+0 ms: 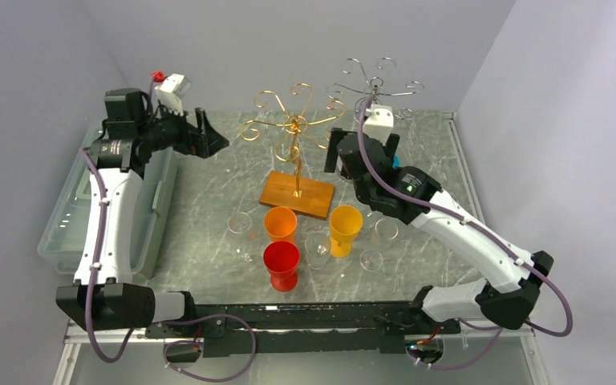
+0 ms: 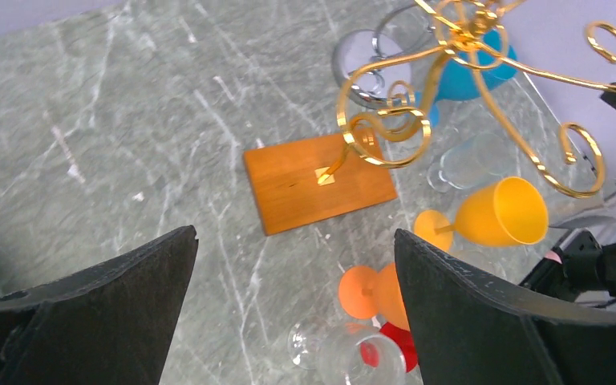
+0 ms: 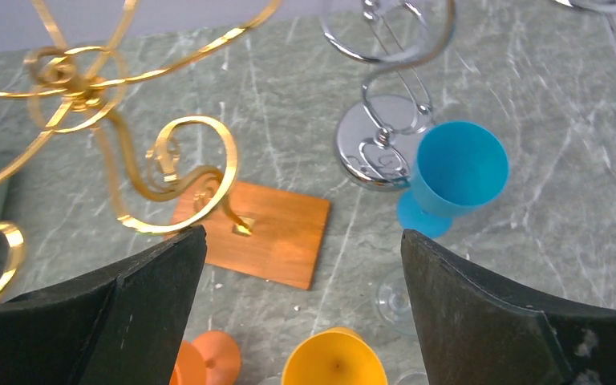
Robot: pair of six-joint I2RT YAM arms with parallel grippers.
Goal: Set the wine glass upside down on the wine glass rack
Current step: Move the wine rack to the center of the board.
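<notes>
A gold wire rack (image 1: 295,124) stands on a wooden base (image 1: 297,192) at mid table; it also shows in the left wrist view (image 2: 465,24) and the right wrist view (image 3: 80,88). A silver rack (image 1: 375,84) stands at the back right. Upright orange (image 1: 280,223), yellow (image 1: 345,228) and red (image 1: 281,265) glasses and several clear glasses (image 1: 241,224) stand in front of the base. A blue glass (image 3: 453,172) stands by the silver rack's foot (image 3: 369,144). My left gripper (image 1: 208,136) (image 2: 295,237) is open and empty, raised left of the gold rack. My right gripper (image 1: 361,152) (image 3: 305,235) is open and empty, raised between the racks.
A clear plastic bin (image 1: 64,224) sits along the table's left edge under my left arm. Grey walls close the table at the back and both sides. The gold rack's hooks (image 2: 585,172) reach out near both grippers.
</notes>
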